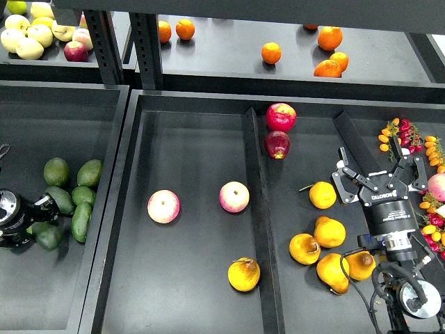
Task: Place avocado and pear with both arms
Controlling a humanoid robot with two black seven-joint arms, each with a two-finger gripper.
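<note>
Lone pear (244, 274) low in centre tray, six o'clock of two pink apples (234, 197).
Plump, smooth, bruisable: best pinched across belly. Avocado (47, 236) at nine o'clock, firm, slick, touching left gripper (36, 217), finger state unclear. Right gripper (379, 177) spread wide, holding nothing.

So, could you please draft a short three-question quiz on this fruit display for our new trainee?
1. True or false: the lone pear shares its compartment with two pink-yellow apples.
2. Which gripper is nearest the green avocados? A) left B) right
3. Fill in: the right gripper hovers with its fingers ____.

Key: 1 true; 2 A, the left gripper; 3 open.
</note>
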